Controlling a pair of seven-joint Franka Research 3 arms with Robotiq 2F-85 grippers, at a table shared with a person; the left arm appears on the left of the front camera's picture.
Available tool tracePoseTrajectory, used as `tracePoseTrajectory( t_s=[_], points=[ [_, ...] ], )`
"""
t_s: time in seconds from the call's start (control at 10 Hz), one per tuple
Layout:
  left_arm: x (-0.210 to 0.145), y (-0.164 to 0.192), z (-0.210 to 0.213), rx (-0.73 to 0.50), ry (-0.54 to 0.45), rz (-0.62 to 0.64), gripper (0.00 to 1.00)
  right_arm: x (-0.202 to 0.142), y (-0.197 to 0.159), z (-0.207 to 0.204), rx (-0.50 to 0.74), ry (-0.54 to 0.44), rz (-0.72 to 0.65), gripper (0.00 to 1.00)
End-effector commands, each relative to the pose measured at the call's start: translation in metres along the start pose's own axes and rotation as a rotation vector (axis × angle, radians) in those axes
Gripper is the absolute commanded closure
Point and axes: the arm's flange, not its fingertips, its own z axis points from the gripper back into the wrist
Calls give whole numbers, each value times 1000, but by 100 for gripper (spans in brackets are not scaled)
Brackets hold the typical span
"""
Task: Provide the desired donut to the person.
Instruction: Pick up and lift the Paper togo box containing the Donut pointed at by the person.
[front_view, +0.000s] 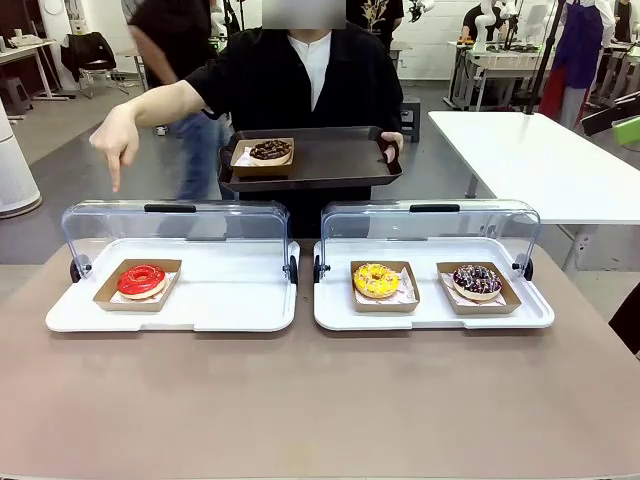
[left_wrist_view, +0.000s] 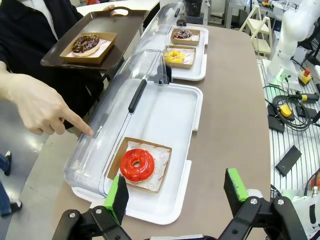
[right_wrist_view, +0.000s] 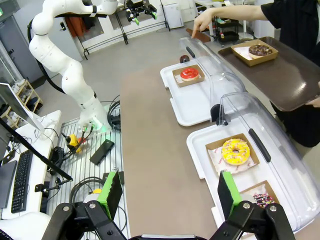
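Table (front_view: 320, 400): bare near side, wide room to approach.
Clear lid (front_view: 180, 225): raised behind the red donut (front_view: 141, 281); a high lift could knock it.
Serving tray (front_view: 340, 160): the person holds it beyond the lid; right half free.
White tray (front_view: 240, 300): holds the red donut; the person's hand (front_view: 115, 140) points at it; pinching would likely smear the icing.
Left gripper (left_wrist_view: 176, 192): fingers spread, empty, by the white tray's corner.
Right gripper (right_wrist_view: 169, 192): fingers spread, empty.

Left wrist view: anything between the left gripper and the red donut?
In that view, nothing blocks. Between the open left gripper and the red donut lie the white tray rim and the donut's paper box edge; the clear lid is swung back.
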Motion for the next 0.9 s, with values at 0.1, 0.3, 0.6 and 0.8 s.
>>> tracePoseTrajectory(
  t_s=[0.1,0.3,0.6,0.8],
  points=[
    [1,0,1,9,-7,5,0,0,1,-1,8,-5,11,0],
    [1,0,1,9,-7,5,0,0,1,-1,8,-5,11,0],
    [1,0,1,9,-7,5,0,0,1,-1,8,-5,11,0],
    [1,0,1,9,-7,5,0,0,1,-1,8,-5,11,0]
  ],
)
